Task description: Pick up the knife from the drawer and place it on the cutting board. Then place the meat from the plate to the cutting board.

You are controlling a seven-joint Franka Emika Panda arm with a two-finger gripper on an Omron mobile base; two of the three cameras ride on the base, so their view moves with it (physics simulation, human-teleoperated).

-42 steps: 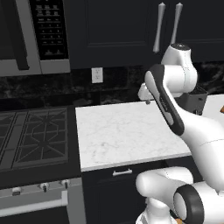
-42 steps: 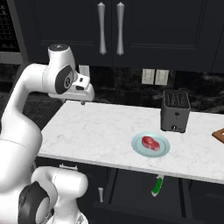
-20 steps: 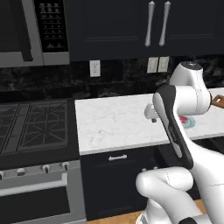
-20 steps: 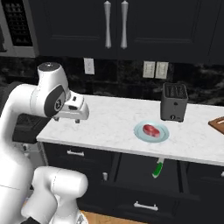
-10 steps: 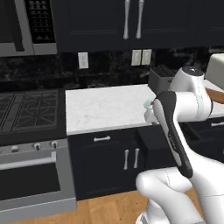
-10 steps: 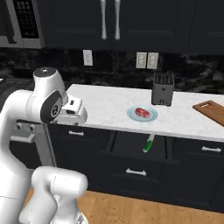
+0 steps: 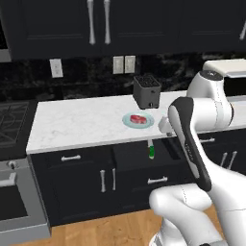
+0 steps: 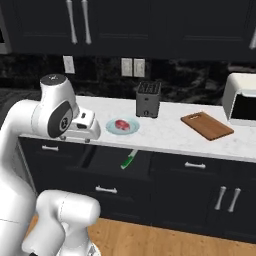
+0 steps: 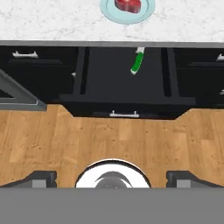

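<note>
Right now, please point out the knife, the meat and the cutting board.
knife (image 9: pixel 137 63), hand view, on its green handle.
meat (image 8: pixel 121 124), right base view, middle of the lump.
cutting board (image 8: pixel 207 125), right base view, middle of its top.

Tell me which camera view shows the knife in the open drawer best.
The hand view: it looks straight down into the open drawer, so the knife shows, green handle and the near part of the pale blade. The right base view shows the knife slanted and smaller. The left base view shows the knife mostly tucked under the counter edge.

The arm (image 8: pixel 47 117) is glossy white — rounded, bulbous links with dark grey joint caps — on a white domed base (image 8: pixel 67 215).
</note>
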